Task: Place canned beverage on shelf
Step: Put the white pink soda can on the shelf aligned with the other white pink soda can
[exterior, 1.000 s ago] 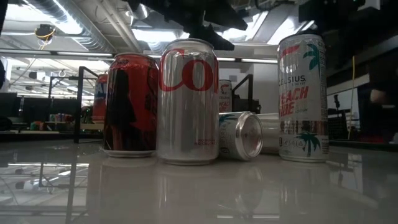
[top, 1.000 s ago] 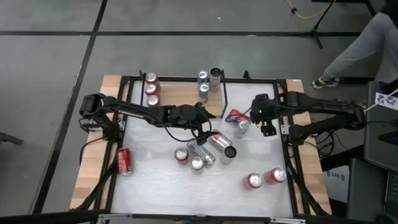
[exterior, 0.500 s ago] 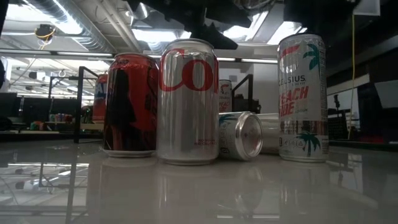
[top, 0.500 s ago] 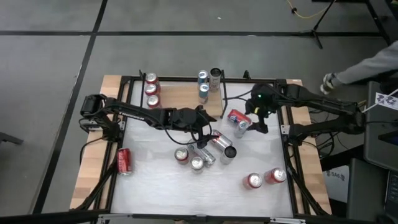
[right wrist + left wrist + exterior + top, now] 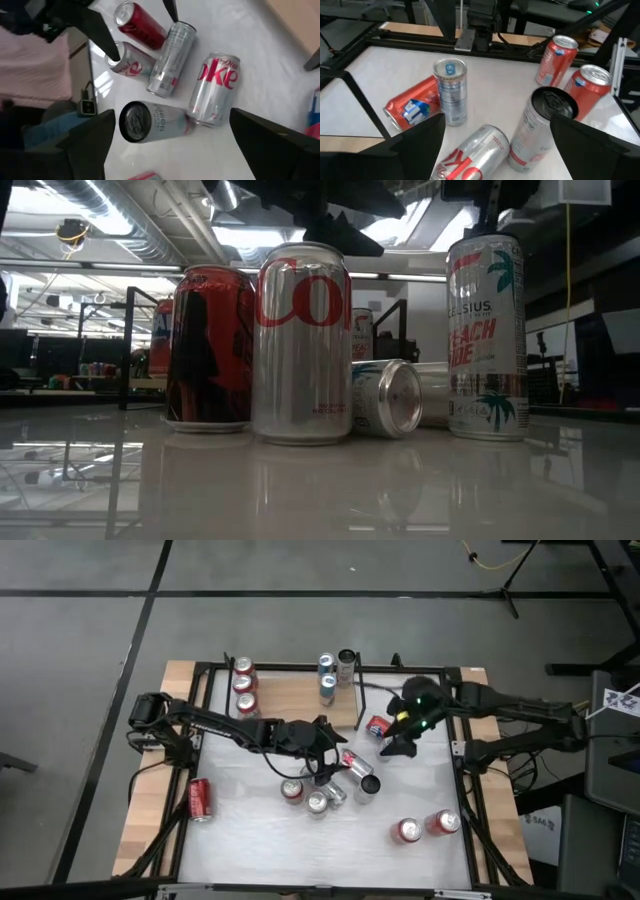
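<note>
Six cans [image 5: 243,684] upright on light-brown, black-railed shelf [image 5: 290,698].

White glossy counter [image 5: 250,840]. Light-brown wood shelf [image 5: 290,700], black rails. Red cans [image 5: 200,800], silver cans with red lettering [image 5: 212,90], black-topped white can [image 5: 540,127], red-blue tipped can [image 5: 412,105].

Counted from above: sixteen cans [image 5: 199,798] in all, six on the shelf [image 5: 290,695], ten on the desk [image 5: 250,840]; two grippers, left [image 5: 322,756] and right [image 5: 396,748].
</note>
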Available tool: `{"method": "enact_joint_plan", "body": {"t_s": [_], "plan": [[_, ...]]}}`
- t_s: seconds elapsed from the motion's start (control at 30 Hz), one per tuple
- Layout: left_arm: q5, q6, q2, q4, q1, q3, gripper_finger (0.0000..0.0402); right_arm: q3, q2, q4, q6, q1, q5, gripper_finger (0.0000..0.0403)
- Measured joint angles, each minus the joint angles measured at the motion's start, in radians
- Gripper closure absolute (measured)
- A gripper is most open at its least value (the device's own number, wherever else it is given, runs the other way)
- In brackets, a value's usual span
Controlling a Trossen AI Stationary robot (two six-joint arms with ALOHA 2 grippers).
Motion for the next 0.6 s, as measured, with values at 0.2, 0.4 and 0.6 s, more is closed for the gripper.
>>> {"method": "enact_joint_plan", "body": {"t_s": [0.2,0.4,0.6], "plan": [[0.0,0.0,0.0,-0.051,-0.03,0.0,0.005,0.0,0.0,0.014,0.19,0.205,0.26,0.002],[-0.022,0.0,0.0,-0.064,-0.063,0.0,0.005,0.0,0.0,0.043,0.36,0.414,0.515,0.002],[-0.041,0.0,0.0,-0.065,-0.084,0.0,0.005,0.002,0.016,0.142,0.432,0.564,0.683,0.002]]}}
